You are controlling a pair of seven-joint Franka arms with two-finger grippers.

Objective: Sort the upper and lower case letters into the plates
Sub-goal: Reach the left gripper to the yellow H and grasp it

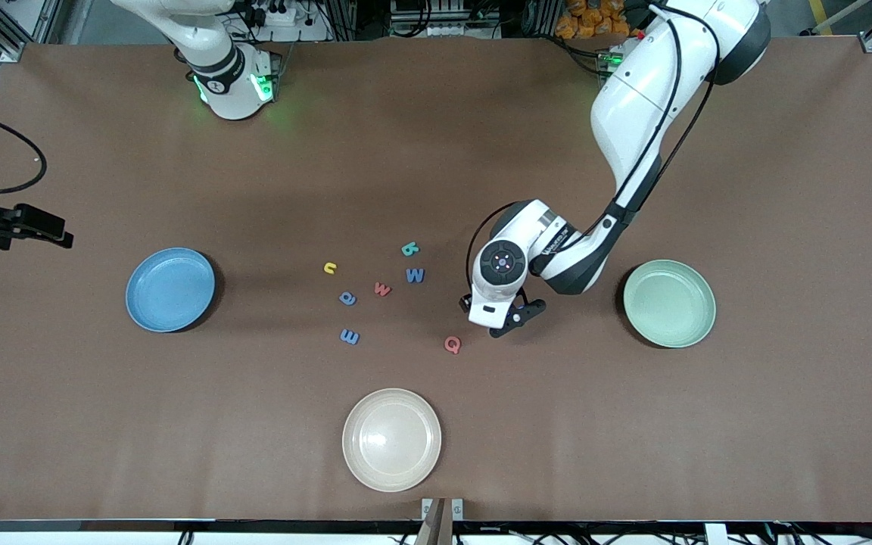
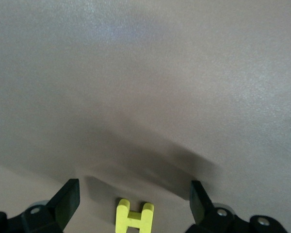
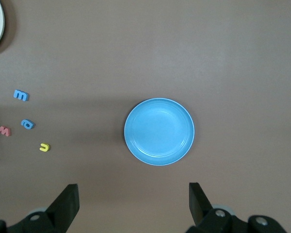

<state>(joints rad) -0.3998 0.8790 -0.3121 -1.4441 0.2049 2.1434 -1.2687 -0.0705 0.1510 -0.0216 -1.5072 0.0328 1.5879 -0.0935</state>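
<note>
Several small letters lie mid-table: a teal letter [image 1: 410, 248], blue W [image 1: 415, 275], yellow u [image 1: 330, 267], red w [image 1: 382, 288], blue a [image 1: 347, 298], blue m [image 1: 350, 336] and red Q [image 1: 452, 344]. My left gripper [image 1: 510, 316] hangs low over the table beside them, open, with a yellow H [image 2: 134, 218] lying flat between its fingers [image 2: 68, 196], untouched. The empty blue plate [image 1: 169, 289] sits toward the right arm's end and the empty mint green plate [image 1: 669, 303] toward the left arm's end. My right gripper [image 3: 133, 194] stands open high up, looking down on the blue plate [image 3: 159, 132].
A cream-beige plate [image 1: 391, 439] lies empty near the table's front edge, nearer the front camera than the letters. The right wrist view also catches the blue m [image 3: 20, 95], blue a [image 3: 27, 124], red w [image 3: 4, 130] and yellow u [image 3: 44, 147].
</note>
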